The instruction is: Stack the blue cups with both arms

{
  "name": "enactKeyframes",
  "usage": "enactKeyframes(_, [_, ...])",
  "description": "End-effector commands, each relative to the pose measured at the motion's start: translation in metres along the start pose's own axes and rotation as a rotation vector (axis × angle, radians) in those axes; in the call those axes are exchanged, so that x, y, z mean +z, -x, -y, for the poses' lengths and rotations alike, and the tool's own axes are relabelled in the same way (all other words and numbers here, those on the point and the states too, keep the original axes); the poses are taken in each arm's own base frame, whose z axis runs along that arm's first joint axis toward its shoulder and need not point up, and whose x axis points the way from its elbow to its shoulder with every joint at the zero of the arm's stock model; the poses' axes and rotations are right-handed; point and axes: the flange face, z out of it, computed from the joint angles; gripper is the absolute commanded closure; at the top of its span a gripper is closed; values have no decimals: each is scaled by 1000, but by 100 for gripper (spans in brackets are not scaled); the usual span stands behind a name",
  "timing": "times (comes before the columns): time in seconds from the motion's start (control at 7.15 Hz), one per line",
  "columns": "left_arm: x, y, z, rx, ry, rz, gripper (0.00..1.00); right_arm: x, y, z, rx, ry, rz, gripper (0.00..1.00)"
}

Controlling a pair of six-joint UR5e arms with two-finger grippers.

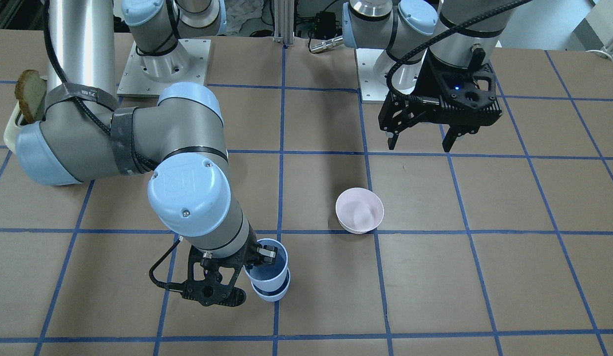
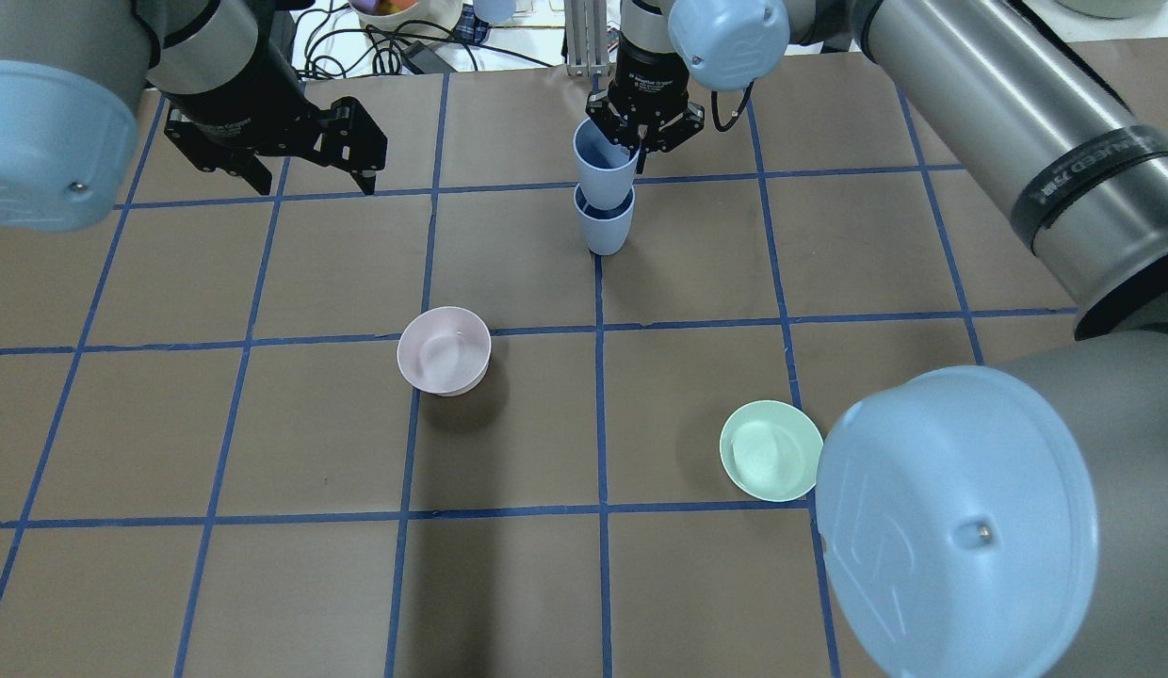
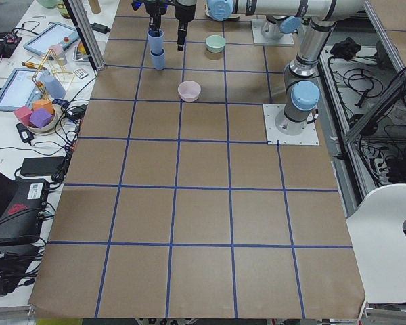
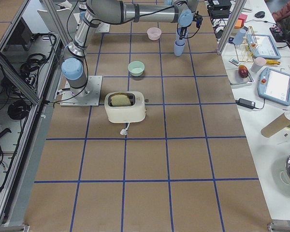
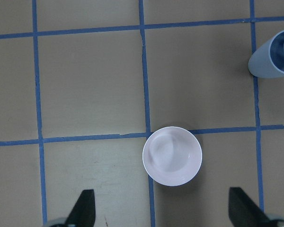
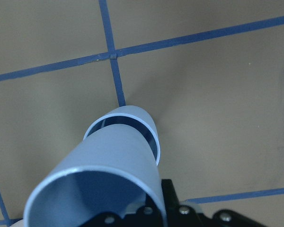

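Note:
The lower blue cup [image 2: 604,226] stands upright on a blue grid line on the table. My right gripper [image 2: 642,135] is shut on the rim of the upper blue cup [image 2: 603,162], one finger inside it. That cup is tilted, and its base sits in the lower cup's mouth. The front view shows the right gripper [image 1: 257,258], the upper cup [image 1: 268,271] and the lower cup [image 1: 273,294]. The right wrist view shows the held cup [image 6: 104,175] entering the lower cup [image 6: 149,124]. My left gripper [image 2: 306,177] is open and empty, hovering far to the left, above the pink bowl [image 5: 172,156].
The pale pink bowl [image 2: 444,350] sits left of centre. The mint-green bowl [image 2: 770,450] sits near my right arm's elbow. A cream toaster [image 4: 125,107] with toast in it stands near the right arm's base. Desks with clutter lie past the table's far edge.

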Motion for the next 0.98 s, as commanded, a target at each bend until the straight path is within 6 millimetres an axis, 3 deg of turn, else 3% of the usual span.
enactKeyframes(0.0, [0,0,0,0,0,0,0,6,-1,2,0,2,-11,100])
enactKeyframes(0.28, [0,0,0,0,0,0,0,9,0,4,1,-3,-11,100])
enactKeyframes(0.42, [-1,0,0,-1,-3,2,0,9,-1,4,-3,-1,-15,74])
enactKeyframes(0.56, [-1,0,0,0,-1,2,0,10,0,5,-7,-2,-6,1])
enactKeyframes(0.84, [-1,0,0,0,-1,2,0,5,1,4,-1,-12,3,0])
